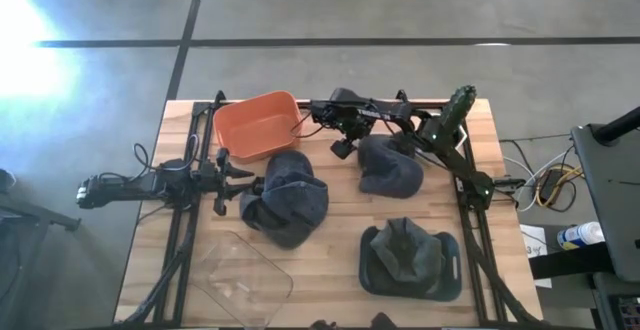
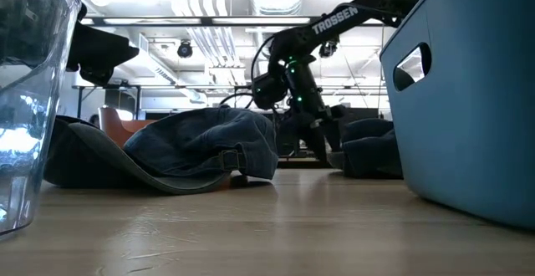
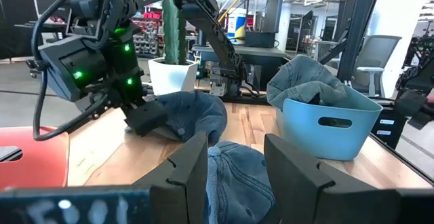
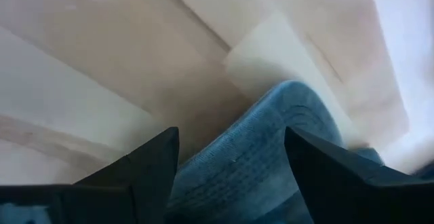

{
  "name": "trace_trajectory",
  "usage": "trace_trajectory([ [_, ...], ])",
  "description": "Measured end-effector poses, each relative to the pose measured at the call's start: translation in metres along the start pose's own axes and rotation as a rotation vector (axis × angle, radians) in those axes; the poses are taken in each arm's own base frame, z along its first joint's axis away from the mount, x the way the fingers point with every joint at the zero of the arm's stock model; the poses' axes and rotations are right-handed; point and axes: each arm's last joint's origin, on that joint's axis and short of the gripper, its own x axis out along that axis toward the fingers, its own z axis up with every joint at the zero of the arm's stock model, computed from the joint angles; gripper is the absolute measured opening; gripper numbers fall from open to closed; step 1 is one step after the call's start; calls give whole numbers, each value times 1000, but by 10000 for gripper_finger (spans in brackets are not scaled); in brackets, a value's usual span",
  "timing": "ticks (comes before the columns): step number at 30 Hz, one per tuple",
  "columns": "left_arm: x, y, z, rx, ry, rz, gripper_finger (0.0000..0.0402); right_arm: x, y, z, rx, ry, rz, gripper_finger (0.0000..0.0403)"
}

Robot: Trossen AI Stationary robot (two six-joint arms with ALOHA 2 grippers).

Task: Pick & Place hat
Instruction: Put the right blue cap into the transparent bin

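Reaching over a denim hat just right of the orange bin, right gripper has jaws wide w/ hat's edge between them. Left gripper, jaws parted, sits below the bin beside another hat on the desk.

wooden table, three hats, three bins

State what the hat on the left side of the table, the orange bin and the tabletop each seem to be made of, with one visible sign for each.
The hat looks like washed blue denim: faded, creased, with visible stitched seams. The orange bin seems moulded plastic: smooth, even colour, rounded rim. The tabletop looks like pale wood, with parallel plank lines and a dull sheen, possibly sealed.
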Motion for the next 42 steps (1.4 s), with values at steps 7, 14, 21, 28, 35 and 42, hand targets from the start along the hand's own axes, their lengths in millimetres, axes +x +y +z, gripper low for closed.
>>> trace_trajectory([
  [7, 0, 0, 0, 0, 0, 0, 140, -29, -10, -12, 33, -70, 38, 256],
  [14, 0, 0, 0, 0, 0, 0, 140, -71, -17, -40, -267, -133, 266, 253],
  [21, 0, 0, 0, 0, 0, 0, 140, -73, -17, -61, -837, -176, 150, 239],
  [28, 0, 0, 0, 0, 0, 0, 140, -37, -24, -58, -859, -50, 166, 231],
  [35, 0, 0, 0, 0, 0, 0, 140, -19, -22, -62, -835, 19, 177, 237],
  [42, 0, 0, 0, 0, 0, 0, 140, -27, -18, -71, -798, 20, 287, 234],
])
